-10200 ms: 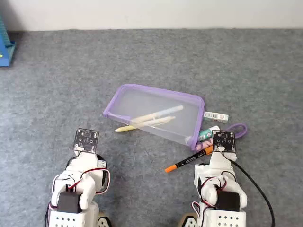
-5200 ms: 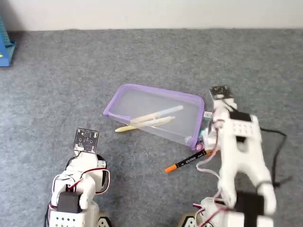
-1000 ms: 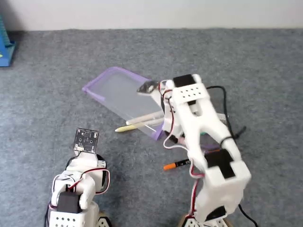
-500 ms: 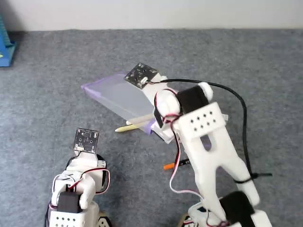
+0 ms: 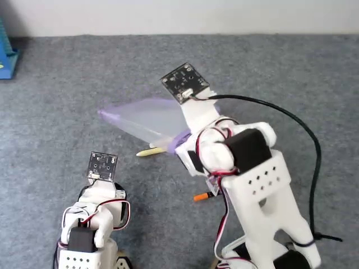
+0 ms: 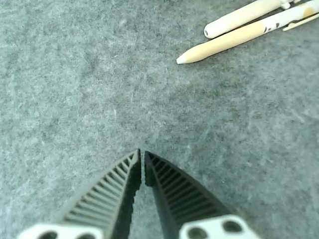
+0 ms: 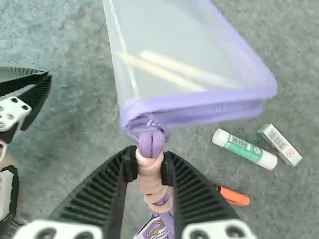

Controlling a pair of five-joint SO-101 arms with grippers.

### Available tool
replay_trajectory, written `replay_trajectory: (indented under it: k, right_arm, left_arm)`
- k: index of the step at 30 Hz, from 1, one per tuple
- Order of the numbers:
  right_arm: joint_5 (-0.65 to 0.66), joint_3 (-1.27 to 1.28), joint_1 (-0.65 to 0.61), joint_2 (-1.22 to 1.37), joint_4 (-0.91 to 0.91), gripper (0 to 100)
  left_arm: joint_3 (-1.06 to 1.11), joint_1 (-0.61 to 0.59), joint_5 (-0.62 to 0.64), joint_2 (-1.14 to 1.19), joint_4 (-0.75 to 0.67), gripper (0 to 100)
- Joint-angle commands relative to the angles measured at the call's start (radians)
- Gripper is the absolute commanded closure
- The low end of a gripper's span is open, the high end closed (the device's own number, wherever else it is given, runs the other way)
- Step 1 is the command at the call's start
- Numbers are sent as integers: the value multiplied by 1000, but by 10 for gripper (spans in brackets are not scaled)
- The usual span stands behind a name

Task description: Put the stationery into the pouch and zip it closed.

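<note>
Purple-trimmed clear pouch (image 5: 147,119) sits around the middle of the grey felt surface (image 5: 291,73), tilted, with the held corner raised. Holding it is the right gripper (image 7: 148,155), jaws pinched tight on the pouch's purple cord (image 7: 149,143) right by the knot at the pouch corner. The cord fills the narrow gap between them.

The right arm (image 5: 255,185) stretches from the near edge over the middle and covers that end of the pouch in the high view.

Two pale pens (image 7: 174,72) are seen through the pouch wall; cannot tell if they are inside it or under it. The yellow pen (image 5: 147,151) has its tip poking out past the pouch toward the near edge, lying on the felt.

The orange marker (image 5: 203,196) lies closer to the near edge, mostly hidden by the right arm. The glue stick (image 7: 244,148) and a small white box (image 7: 280,145) lie flat near each other, not touching, both outside the pouch.

The left arm (image 5: 95,218) is at the near edge, left side. On it the left gripper (image 6: 142,157) has its jaws closed together with nothing between them, over bare felt, the pen tips near. A blue object (image 5: 5,56) is at the far left corner.
</note>
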Motion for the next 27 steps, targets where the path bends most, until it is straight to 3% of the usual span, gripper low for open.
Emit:
replay_trajectory:
  k: [1,9,16,21,27]
  right_arm:
    - [-14,9,-41,-36,-44,991]
    - [-14,169,-61,-47,-182,991]
    - [-11,149,-74,-47,-208,991]
    - [-11,149,-74,-47,-208,991]
    - [-11,147,-74,-47,-211,991]
  left_arm:
    - [-10,2,-11,-15,3,986]
    - [-10,2,-17,-15,3,985]
    - [-275,-23,-239,-15,6,984]
    - [-533,-71,-124,-14,12,984]
    - [-650,-63,-32,-12,133,945]
